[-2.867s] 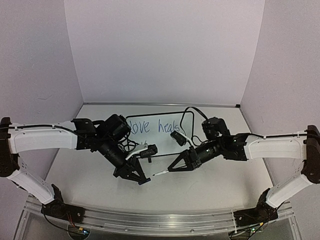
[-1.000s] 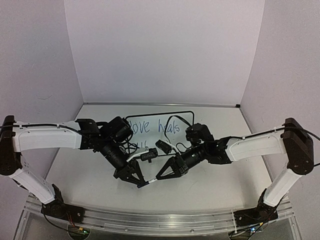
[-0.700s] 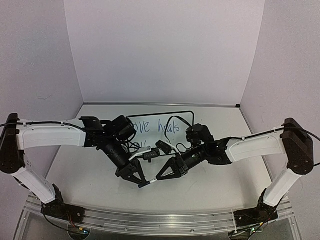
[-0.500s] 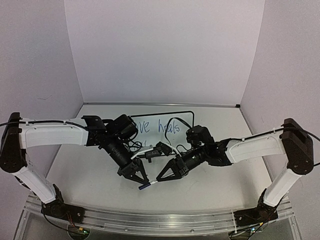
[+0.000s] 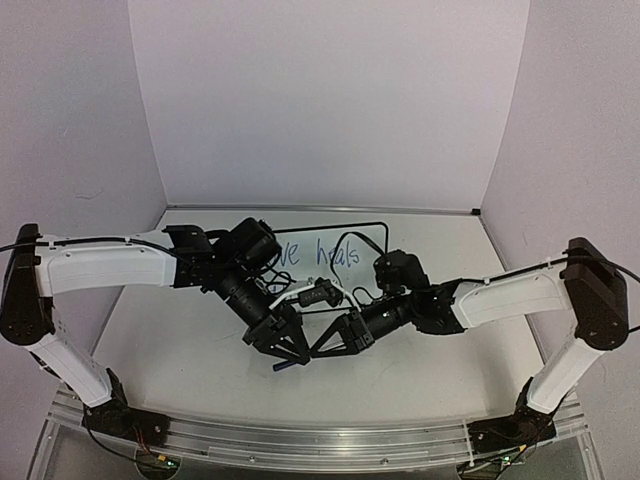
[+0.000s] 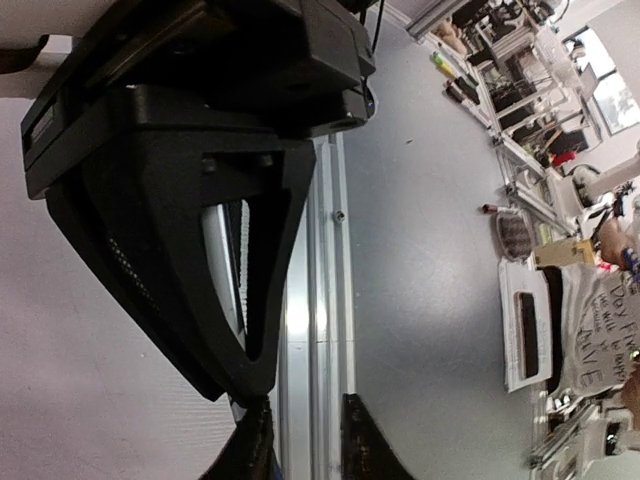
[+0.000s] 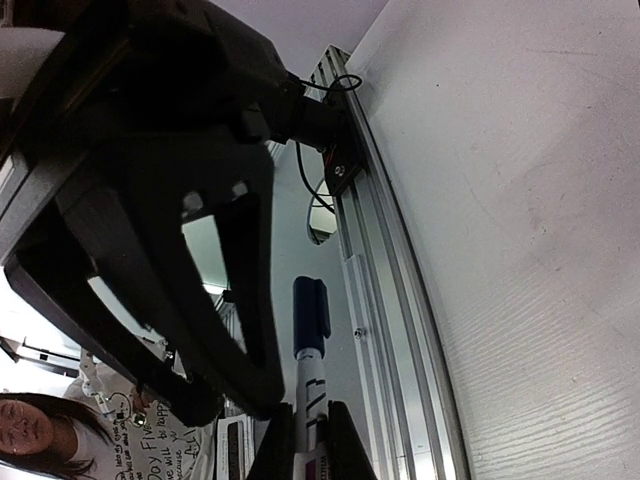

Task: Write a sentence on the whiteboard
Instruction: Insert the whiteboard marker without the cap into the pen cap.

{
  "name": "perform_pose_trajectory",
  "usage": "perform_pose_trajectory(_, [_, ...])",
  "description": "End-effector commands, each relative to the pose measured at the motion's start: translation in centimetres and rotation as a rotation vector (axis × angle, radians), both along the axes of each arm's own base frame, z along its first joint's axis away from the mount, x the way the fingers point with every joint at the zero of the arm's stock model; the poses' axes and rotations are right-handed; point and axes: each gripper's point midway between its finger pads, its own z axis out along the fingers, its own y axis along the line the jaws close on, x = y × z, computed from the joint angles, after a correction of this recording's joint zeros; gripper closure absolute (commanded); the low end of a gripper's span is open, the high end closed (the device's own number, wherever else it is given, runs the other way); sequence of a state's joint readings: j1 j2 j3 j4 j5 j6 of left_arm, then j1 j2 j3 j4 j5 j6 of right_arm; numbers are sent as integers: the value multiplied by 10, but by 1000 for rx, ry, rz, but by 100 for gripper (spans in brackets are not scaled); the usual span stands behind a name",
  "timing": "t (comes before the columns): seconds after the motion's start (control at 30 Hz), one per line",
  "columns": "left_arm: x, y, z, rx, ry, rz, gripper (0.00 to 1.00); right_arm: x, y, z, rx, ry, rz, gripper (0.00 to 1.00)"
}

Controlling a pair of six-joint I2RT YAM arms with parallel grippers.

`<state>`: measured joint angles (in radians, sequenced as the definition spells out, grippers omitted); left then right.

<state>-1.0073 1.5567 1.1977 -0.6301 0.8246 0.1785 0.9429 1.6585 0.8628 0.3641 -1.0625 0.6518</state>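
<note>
We find the whiteboard (image 5: 368, 238) at the far middle of the table (image 5: 450, 380), behind both arms, with the sentence (image 5: 336, 253) on its face. Before it, the left gripper (image 5: 292, 354) and right gripper (image 5: 319, 351) sit just beside each other, the marker (image 7: 310, 376) reaching from the right one toward the left.

Pretty bare setup: a plain white table (image 5: 420, 380) boxed in by lilac walls (image 5: 330, 100) behind it and on both sides. An aluminium rail (image 5: 320, 440) runs along the table's near edge, with some thin wires (image 5: 150, 458) bunched at the table's front-left corner.
</note>
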Motion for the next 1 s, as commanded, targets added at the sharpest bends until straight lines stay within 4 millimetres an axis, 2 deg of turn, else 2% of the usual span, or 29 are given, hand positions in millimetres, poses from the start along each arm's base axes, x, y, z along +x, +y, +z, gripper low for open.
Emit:
perform_pose_trajectory(0.0, [2, 13, 12, 14, -61, 49, 60, 6, -3, 25, 75, -83, -35, 100])
perform_pose_trajectory(0.07, [4, 20, 12, 29, -80, 78, 44, 10, -6, 28, 80, -92, -52, 100])
perform_pose_trajectory(0.17, [6, 32, 9, 55, -107, 117, 28, 13, -10, 31, 83, -95, -70, 100])
perform_pose_trajectory(0.27, [11, 40, 5, 80, -148, 156, 18, 16, -12, 35, 87, -102, -89, 100])
perform_pose_trajectory(0.43, [20, 46, -7, 132, -192, 191, 11, 17, -12, 40, 95, -106, -98, 100])
perform_pose_trajectory(0.63, [22, 40, -2, 116, -205, 174, 12, 19, -12, 43, 96, -108, -112, 100])
perform_pose_trajectory(0.83, [19, 36, -11, 142, -182, 145, 26, 18, -12, 45, 102, -108, -111, 100])
perform_pose_trajectory(0.97, [18, 33, -7, 127, -177, 133, 37, 18, -12, 44, 100, -102, -109, 100])
